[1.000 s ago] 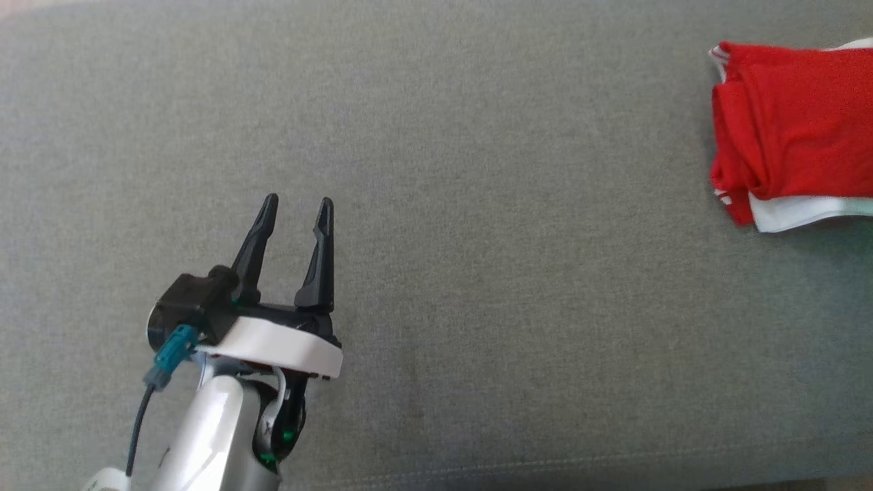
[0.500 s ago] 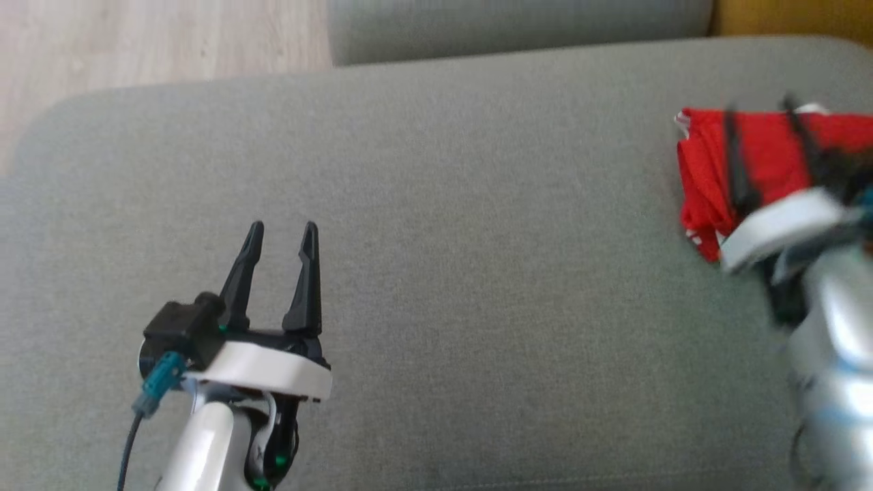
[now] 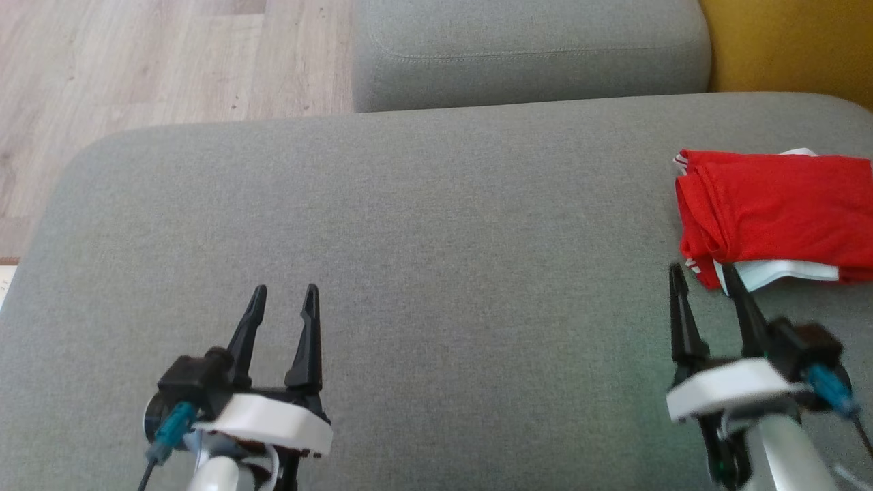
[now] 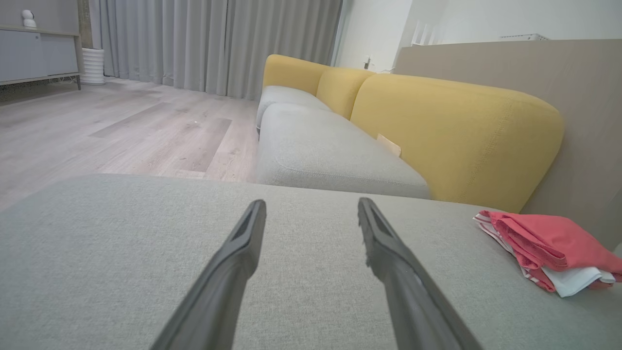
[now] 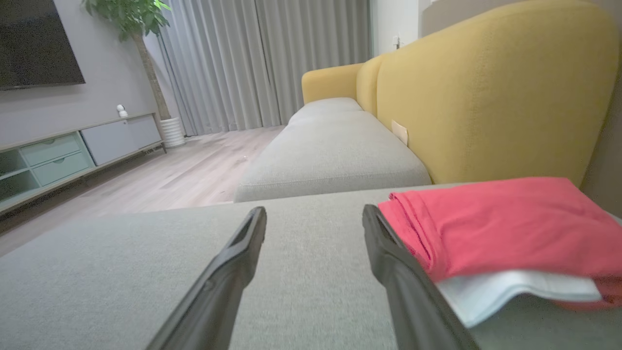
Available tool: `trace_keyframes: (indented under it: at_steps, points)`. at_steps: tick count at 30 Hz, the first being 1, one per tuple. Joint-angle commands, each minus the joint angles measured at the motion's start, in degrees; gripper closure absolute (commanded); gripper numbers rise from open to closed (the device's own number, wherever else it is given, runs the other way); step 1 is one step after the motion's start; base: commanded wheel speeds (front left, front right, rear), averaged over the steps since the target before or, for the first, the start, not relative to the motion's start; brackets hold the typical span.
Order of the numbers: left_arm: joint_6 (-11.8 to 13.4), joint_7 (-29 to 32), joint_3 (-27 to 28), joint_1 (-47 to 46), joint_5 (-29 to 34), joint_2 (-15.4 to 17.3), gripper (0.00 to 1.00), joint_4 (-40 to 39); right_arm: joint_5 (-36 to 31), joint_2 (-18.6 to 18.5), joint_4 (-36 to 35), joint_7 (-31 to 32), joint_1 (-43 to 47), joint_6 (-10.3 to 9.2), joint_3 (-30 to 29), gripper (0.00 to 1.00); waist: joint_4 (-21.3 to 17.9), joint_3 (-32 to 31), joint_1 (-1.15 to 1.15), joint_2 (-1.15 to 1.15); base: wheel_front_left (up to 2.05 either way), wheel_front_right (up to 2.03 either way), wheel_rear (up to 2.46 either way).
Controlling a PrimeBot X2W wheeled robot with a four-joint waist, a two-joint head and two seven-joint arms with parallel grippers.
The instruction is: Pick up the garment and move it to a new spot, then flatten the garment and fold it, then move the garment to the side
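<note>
While the garment [image 3: 777, 204] lies folded, left claw [image 3: 285, 290] and right claw [image 3: 702, 269] gape empty.

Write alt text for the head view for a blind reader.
A folded red and white garment lies at the right of a grey sofa cushion. Below, the open left gripper is over bare cushion; the open right gripper sits close beside the garment.
</note>
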Motion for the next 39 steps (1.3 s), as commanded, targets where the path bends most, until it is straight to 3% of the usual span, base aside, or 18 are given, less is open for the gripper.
trace_keyframes:
  at_steps: [1, 10, 15, 29, 39]
  points:
    - [0.5, -0.7, 2.2, -1.4, 0.5, 0.1, 0.00, -2.0, -0.4, 0.6, -3.0, -0.7, -0.1, -0.05, 0.5, 0.00, 0.1, -0.2, 0.00, 0.00, 0.00, 0.00, 0.00]
    - [1.3, -0.7, 2.6, 0.9, 1.9, 0.1, 0.00, -2.3, 0.6, 1.1, -8.1, -0.8, 4.5, -0.05, 0.7, 0.00, 0.0, -0.5, 0.00, 0.00, 0.00, 0.00, 0.00]
    - [1.9, -0.7, 4.3, 1.1, -1.0, 0.1, 0.00, -2.5, 0.8, 1.1, -8.8, -0.8, 4.7, -0.05, 1.1, 0.00, -0.2, -0.5, 0.00, 0.00, 0.00, 0.00, 0.00]
    - [-0.2, -0.7, 5.1, 1.5, -1.8, 0.1, 0.00, -4.6, 0.9, 1.1, -8.9, -0.8, 4.7, -0.05, 1.1, 0.00, -0.4, -0.7, 0.00, 0.00, 0.00, 0.00, 0.00]
    - [-0.3, -0.7, 5.6, 1.7, -3.4, 0.1, 0.00, -4.7, 0.9, 1.1, -8.7, -0.8, 4.7, -0.05, 1.4, 0.00, -0.4, -0.8, 0.00, 0.00, 0.00, 0.00, 0.00]
